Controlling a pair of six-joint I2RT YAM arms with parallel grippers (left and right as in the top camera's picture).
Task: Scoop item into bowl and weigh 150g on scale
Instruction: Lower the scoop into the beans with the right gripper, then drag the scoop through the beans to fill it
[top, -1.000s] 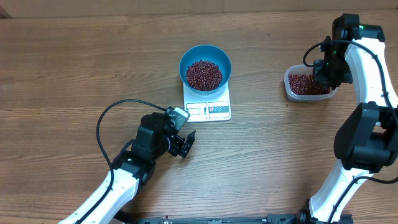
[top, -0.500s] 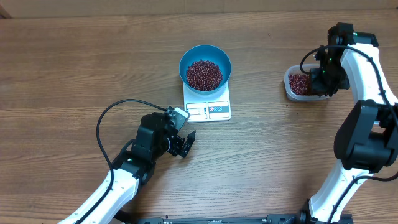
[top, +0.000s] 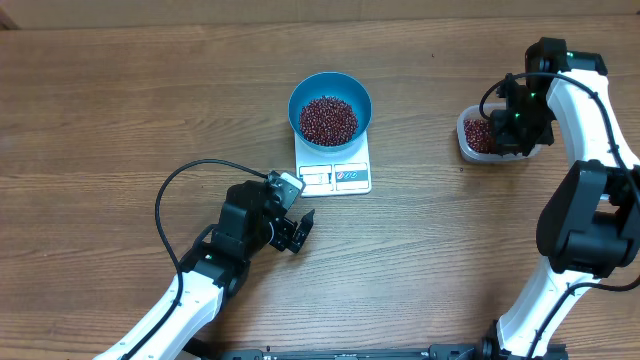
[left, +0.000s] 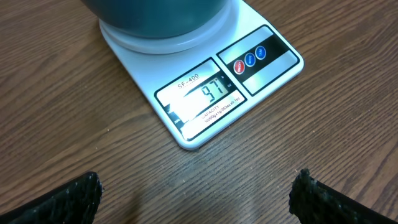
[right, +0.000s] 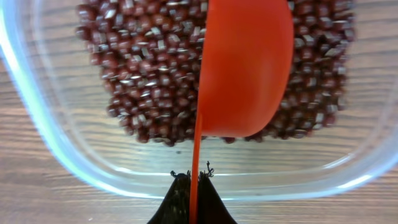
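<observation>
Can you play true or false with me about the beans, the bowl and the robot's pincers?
The blue bowl sits on the scale. True.
The bowl is empty. False: red beans are heaped inside it.
The right pincer grips an orange scoop at the clear tub. True.
The left pincer is pinching the scale. False: it is open, apart from the scale.
The scale shows 150. False: it shows 97.

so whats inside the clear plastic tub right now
A loose heap of small dark red beans lies in the clear plastic tub. An orange-red plastic scoop, gripped by the right gripper, hangs tilted over them, hiding the beans beneath it.
</observation>
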